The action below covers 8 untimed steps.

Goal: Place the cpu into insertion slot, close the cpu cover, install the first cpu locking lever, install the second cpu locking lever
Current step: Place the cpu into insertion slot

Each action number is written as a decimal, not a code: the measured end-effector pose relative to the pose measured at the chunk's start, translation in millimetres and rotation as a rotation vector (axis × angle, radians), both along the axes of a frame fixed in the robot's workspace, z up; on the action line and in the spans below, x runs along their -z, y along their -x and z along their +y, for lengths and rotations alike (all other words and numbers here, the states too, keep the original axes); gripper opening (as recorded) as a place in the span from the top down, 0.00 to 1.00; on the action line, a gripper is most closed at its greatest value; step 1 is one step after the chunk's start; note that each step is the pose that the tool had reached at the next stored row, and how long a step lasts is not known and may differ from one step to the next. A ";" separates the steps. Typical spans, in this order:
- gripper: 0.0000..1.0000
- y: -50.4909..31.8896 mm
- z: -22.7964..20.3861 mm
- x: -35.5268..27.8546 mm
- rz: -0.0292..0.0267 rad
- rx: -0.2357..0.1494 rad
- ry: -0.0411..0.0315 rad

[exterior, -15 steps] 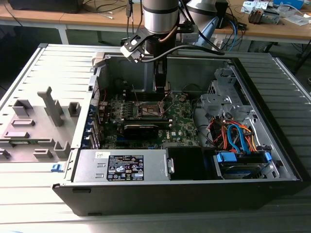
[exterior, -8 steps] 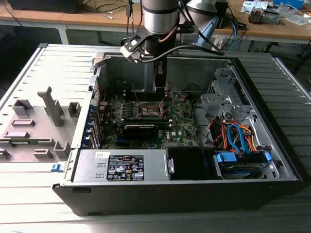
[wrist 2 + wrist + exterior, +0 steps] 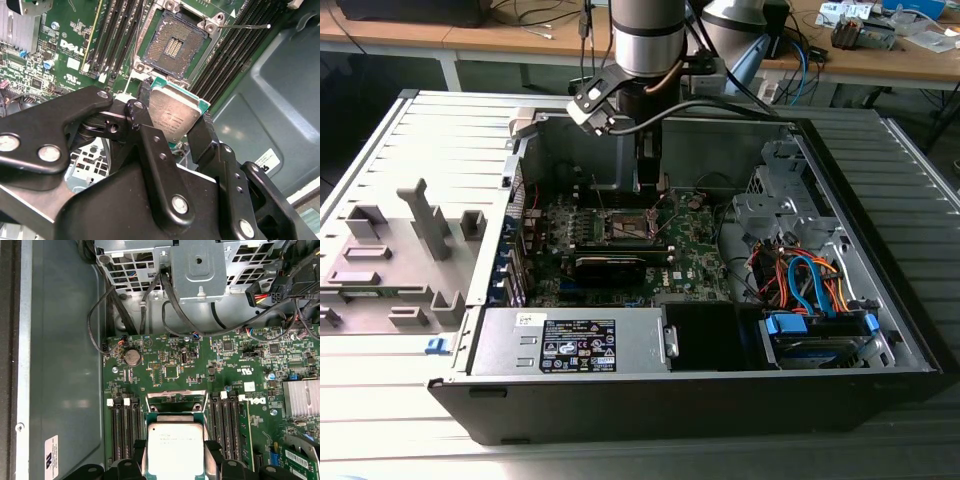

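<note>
My gripper (image 3: 172, 122) is shut on the cpu (image 3: 175, 110), a square chip with a silver lid and a green edge, pinched by two opposite sides between black fingers (image 3: 142, 112). The chip hangs tilted just short of the insertion slot (image 3: 172, 47), whose contact field lies bare inside its metal rim. A thin wire lever (image 3: 250, 26) sticks out beside the socket. In the first wrist view the cpu (image 3: 175, 440) sits between the fingertips, with the raised silver cpu cover (image 3: 175, 396) just beyond it. In the exterior view the gripper (image 3: 648, 195) reaches down over the slot (image 3: 628, 228).
Black memory slots (image 3: 122, 432) flank the socket on both sides. A finned heatsink (image 3: 301, 397), a metal drive cage (image 3: 200, 270) and loose cables (image 3: 100, 320) lie around the board. The case holds a power supply (image 3: 570, 342) and a black card (image 3: 610, 265). A grey fixture (image 3: 410, 250) stands outside.
</note>
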<state>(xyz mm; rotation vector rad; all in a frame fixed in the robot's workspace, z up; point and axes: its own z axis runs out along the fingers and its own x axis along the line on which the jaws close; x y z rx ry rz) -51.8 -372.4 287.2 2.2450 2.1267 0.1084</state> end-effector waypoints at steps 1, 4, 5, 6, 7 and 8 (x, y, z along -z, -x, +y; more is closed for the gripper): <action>0.46 0.0 0.0 0.2 0.0001 0.000 0.0000; 0.46 0.1 0.0 1.6 0.0001 0.000 0.0000; 0.46 0.6 0.0 2.2 0.0001 0.000 0.0001; 0.46 0.9 -0.3 4.5 0.0000 0.000 0.0000; 0.46 0.9 -0.4 4.6 0.0000 0.000 0.0001; 0.46 0.9 -0.5 4.7 0.0001 0.000 0.0001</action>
